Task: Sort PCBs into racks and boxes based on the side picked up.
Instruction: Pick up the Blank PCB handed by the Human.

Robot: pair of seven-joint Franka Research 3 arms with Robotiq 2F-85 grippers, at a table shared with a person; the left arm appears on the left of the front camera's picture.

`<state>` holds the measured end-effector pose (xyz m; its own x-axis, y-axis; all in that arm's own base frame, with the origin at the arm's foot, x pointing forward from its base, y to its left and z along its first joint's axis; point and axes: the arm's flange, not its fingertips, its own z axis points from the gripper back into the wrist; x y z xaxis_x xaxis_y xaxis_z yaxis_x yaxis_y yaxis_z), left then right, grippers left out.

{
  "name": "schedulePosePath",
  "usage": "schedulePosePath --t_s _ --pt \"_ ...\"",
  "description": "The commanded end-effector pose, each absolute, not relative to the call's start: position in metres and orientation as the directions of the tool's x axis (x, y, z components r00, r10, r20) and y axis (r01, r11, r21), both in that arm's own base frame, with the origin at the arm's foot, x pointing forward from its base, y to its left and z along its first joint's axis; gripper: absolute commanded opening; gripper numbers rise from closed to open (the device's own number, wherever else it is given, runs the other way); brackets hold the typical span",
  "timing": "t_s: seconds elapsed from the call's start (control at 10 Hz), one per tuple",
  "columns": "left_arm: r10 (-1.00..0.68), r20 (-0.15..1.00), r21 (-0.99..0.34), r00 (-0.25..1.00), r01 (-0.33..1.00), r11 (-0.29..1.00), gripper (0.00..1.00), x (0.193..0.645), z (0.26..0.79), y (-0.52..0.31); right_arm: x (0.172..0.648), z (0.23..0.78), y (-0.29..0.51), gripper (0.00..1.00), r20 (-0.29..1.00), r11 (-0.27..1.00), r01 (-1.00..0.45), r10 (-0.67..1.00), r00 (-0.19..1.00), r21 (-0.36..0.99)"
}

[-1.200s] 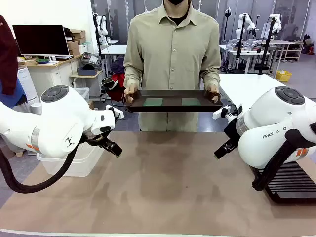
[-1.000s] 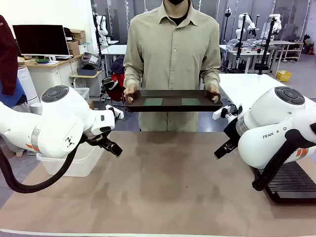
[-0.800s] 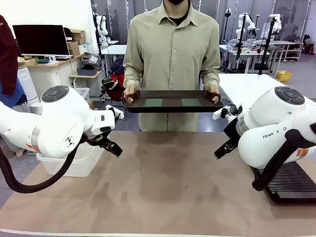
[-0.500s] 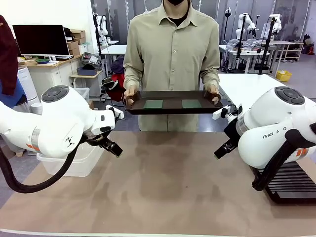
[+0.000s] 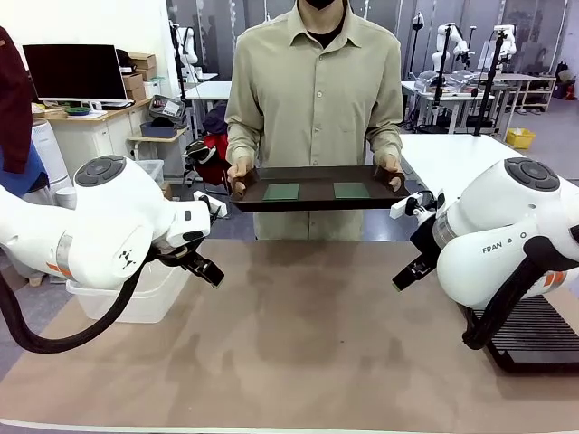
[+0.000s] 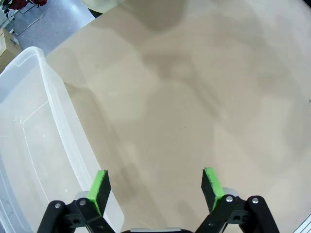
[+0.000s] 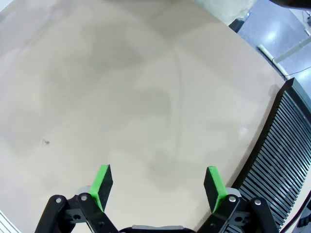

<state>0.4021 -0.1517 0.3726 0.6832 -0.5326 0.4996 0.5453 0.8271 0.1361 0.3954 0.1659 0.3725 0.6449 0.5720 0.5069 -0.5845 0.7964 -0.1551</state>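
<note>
1. The left gripper (image 6: 155, 180) hangs over bare tan table (image 6: 194, 97). Its jaws are spread wide, the green pads (image 6: 100, 187) are well apart, and nothing is between them.
2. In the left wrist view the clear plastic tub (image 6: 52, 99) is just beside that gripper, on the side of one finger. No board can be made out inside the tub.
3. The right gripper (image 7: 158, 180) also hangs over bare table with its jaws wide apart, holding nothing.
4. In the right wrist view the black slotted rack (image 7: 274, 160) lies flat near one finger. The slots that show are empty.
5. From the front, the left gripper (image 5: 204, 269) and right gripper (image 5: 406, 272) both sit above the table (image 5: 298, 344), well apart from each other, and the middle of the table between them is bare.
6. The tub (image 5: 136, 306) sits at the table's left edge, partly behind the left arm. The rack (image 5: 536, 333) sits at the right edge, behind the right arm.
7. At the far side, a person (image 5: 315, 90) holds a dark brown tray (image 5: 317, 202) level above the table edge, with one hand (image 5: 240, 172) at each end.
8. A PCB (image 5: 281, 191) lies flat on the tray toward picture left. A second PCB (image 5: 351, 191) lies flat toward picture right. The two are apart and neither gripper touches them.
</note>
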Motion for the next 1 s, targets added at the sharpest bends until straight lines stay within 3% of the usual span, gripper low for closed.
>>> schedulePosePath --t_s 0.0,0.4,0.6,0.7,0.9 --pt "-0.532 0.500 0.136 0.684 0.545 0.828 1.00 0.402 0.372 -0.151 0.395 0.373 0.166 1.00 0.507 0.797 -0.584 0.572 0.645 -0.155" --pt "-0.528 0.492 0.128 0.692 0.542 0.830 1.00 0.401 0.377 -0.170 0.399 0.386 0.149 1.00 0.486 0.777 -0.612 0.597 0.638 -0.150" --pt "-0.640 0.452 0.150 0.621 0.654 0.741 1.00 0.391 0.398 -0.144 0.376 0.385 0.164 1.00 0.481 0.817 -0.570 0.538 0.693 -0.092" --pt "-0.645 0.464 0.158 0.607 0.660 0.735 1.00 0.396 0.407 -0.144 0.385 0.397 0.150 1.00 0.457 0.789 -0.608 0.574 0.679 -0.087" --pt "-0.711 0.405 0.114 0.574 0.740 0.663 1.00 0.366 0.434 -0.136 0.359 0.420 0.146 1.00 0.408 0.773 -0.634 0.582 0.703 -0.011"
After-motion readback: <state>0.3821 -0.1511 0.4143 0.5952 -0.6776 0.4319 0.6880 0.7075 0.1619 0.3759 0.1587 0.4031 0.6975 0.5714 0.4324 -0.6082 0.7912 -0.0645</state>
